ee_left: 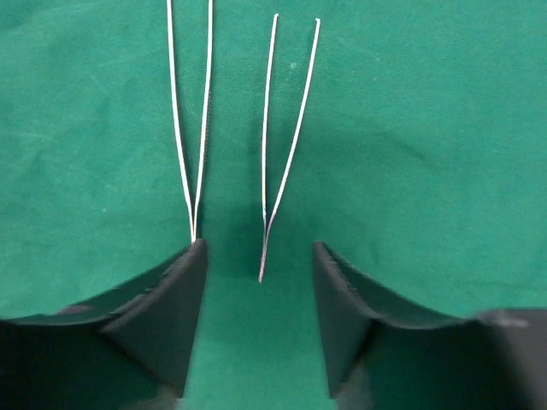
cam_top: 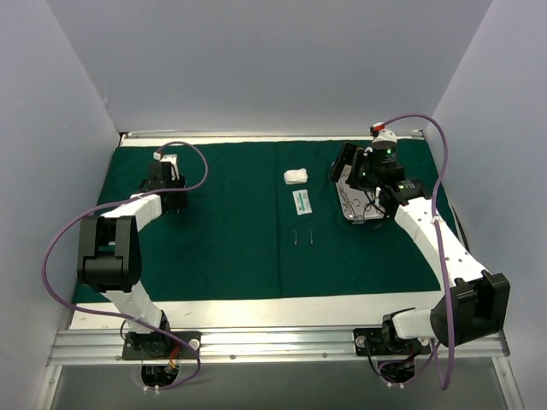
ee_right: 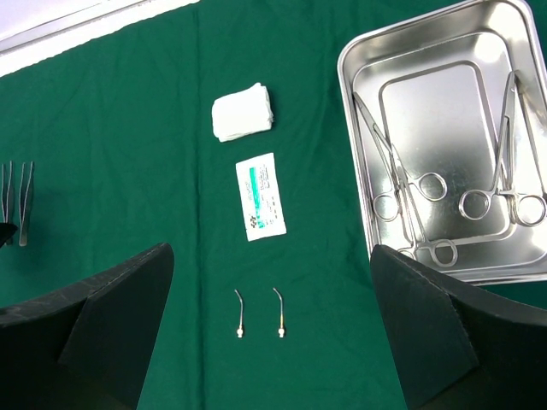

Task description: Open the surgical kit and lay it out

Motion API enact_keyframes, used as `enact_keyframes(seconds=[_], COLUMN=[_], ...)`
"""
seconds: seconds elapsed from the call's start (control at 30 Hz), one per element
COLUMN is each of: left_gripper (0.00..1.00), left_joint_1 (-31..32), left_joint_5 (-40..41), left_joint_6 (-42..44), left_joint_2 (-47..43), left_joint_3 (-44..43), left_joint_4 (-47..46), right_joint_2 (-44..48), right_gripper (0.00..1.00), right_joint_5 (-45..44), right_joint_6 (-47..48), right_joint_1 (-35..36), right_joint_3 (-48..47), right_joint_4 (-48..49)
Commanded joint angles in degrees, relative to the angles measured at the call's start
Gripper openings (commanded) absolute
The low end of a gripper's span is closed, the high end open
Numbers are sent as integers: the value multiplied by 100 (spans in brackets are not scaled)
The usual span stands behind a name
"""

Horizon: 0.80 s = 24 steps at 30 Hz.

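Observation:
The dark green drape (cam_top: 231, 248) lies spread flat over the table. The steel tray (cam_top: 373, 219) stands on it at the right and holds several scissor-like instruments (ee_right: 410, 184). My right gripper (ee_right: 272, 256) is open and empty, high above the drape; in the top view it hangs (cam_top: 345, 166) at the tray's far left side. Laid out left of the tray are a white gauze wad (ee_right: 244, 113), a white-green packet (ee_right: 260, 196) and two small curved tips (ee_right: 240, 313). My left gripper (ee_left: 259, 256) is open, low over two tweezers (ee_left: 282, 145); one tweezers' joined end lies between its fingers.
The drape's near edge (cam_top: 256, 297) leaves a bare white table strip in front. Grey walls close in the back and both sides. The left arm's elbow (cam_top: 107, 252) stands over the drape's left part. The tweezers also show at the left edge of the right wrist view (ee_right: 17, 201).

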<state>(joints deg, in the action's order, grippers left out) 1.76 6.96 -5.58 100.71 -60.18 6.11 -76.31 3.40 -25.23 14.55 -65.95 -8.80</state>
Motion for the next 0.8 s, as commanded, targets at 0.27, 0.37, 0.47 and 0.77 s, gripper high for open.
enact_keyframes(seconds=[0.27,0.37,0.47,0.77], left_gripper=[97,94,94,95], left_joint_1=[-18,-18,-9,711], left_joint_5=[341,455,560,1589], left_joint_6=[-355,-513,-767,-716], left_joint_2=[-2212,-2731,-3205,-3742], left_joint_3=[-565,-495,-231,498], left_joint_4=[1163,1497,1656,1701], right_joint_2=[-340,-568,-910,-2027], right_gripper=[95,92,87,64], right_joint_5=[-787,-1095,-1367,-1000], right_joint_6=[-34,-139,-219,202], right_joint_1=[-110,-215,-399,-936], right_joint_3=[-233,-365,-532,-822], right_joint_4=[-298,-473,-702,-658])
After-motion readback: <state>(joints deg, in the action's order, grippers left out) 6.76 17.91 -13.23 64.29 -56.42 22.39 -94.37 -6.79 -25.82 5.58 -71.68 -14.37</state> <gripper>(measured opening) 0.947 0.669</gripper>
